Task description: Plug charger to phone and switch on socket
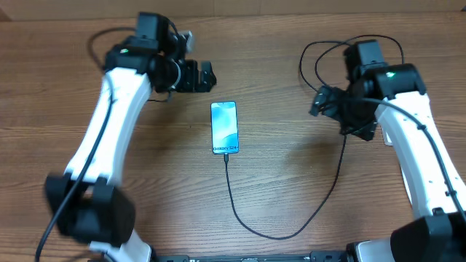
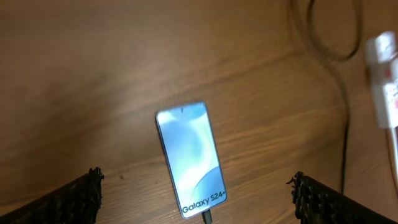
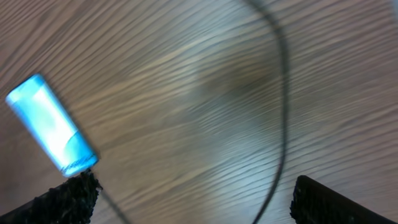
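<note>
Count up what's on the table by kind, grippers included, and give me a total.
Phone: 1
Charger cable: 1, running from the phone's lower end
White power strip: 1, blurred at the edge of the left wrist view
Grippers: 2, left gripper and right gripper, both open and empty
Total: 5

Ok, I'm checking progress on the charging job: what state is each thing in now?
phone: screen lit, charger tip at its bottom edge.
charger: tip seemingly in phone, plug end hidden.
socket: blurred, switch cannot be read.
left hand: open, empty.
right hand: open, empty.
</note>
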